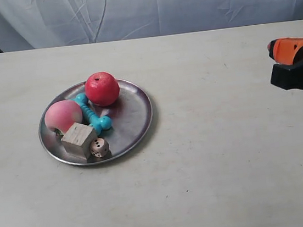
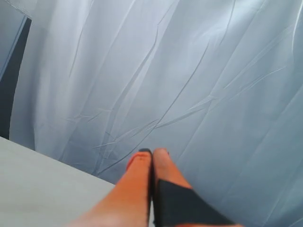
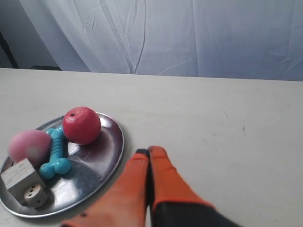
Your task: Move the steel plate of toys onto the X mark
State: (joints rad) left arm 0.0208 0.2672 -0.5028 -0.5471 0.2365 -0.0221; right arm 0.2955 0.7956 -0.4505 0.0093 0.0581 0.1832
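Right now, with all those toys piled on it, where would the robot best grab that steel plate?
By the low raised rim of the steel plate, on the bare side facing the right gripper. The toys crowd the other side, so a pinch over the thin edge there likely meets nothing. The gripper is shut; it must open first.

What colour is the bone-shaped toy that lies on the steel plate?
Teal, a blue-green. The bone-shaped toy shows best in the right wrist view.
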